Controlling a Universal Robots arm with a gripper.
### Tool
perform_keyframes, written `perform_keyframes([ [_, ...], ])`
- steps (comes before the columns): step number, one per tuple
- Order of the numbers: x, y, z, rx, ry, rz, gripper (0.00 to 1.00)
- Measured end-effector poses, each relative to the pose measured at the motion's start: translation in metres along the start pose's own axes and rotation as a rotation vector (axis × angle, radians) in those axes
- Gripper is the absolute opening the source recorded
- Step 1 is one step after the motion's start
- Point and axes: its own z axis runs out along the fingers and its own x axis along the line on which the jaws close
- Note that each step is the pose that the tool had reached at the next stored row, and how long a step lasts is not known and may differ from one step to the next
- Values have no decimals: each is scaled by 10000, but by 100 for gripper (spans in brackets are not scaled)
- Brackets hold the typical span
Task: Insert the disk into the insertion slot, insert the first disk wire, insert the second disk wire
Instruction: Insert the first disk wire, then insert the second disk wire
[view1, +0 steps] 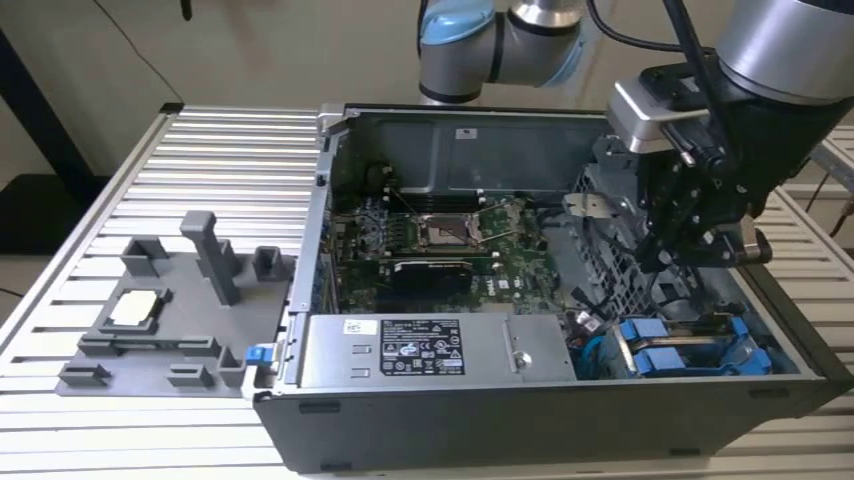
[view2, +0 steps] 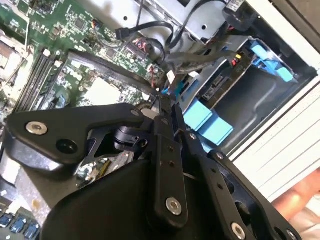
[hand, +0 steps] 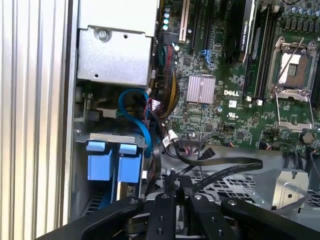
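**Disk seated in bay, tool hovering above case interior**

The disk (view1: 674, 352), in its blue carrier, sits inside the insertion slot (view1: 747, 325) at the case corner on the exterior view's right, below the tool. Its long axis runs roughly across the exterior view, blue tabs facing the power supply (view1: 420, 350). Two blue carrier tabs show side by side in both wrist views (hand: 112, 160) (view2: 207, 120).

The tool (view1: 687, 262) hangs down into the open PC case (view1: 534, 420) from the arm (view1: 787, 60), which comes in from the exterior view's upper right. The wrist is nearly upright, fingers pointing down toward the metal cage above the bay. Tool fingers look drawn together, tips nearly meeting, in the second wrist view (view2: 162, 112); something thin, most likely a cable, is gripped.

The first wrist view shows black cables (hand: 220, 167) looping just ahead of the fingertips, a blue cable (hand: 137, 112) curving above the carrier tabs, plus the motherboard (hand: 235, 100) with its empty CPU socket (hand: 292, 70). The second wrist view shows the bay from the other side, with a black cable end (view2: 122, 32) lying loose near the board.

The exterior view adds the ribbed surface (view1: 200, 170) and a grey fixture tray (view1: 174, 310) well apart from the tool, on the far side of the case.
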Motion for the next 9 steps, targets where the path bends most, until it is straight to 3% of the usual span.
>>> perform_keyframes([
  [9, 184, -97, -4, -390, -37, 33, 16],
])
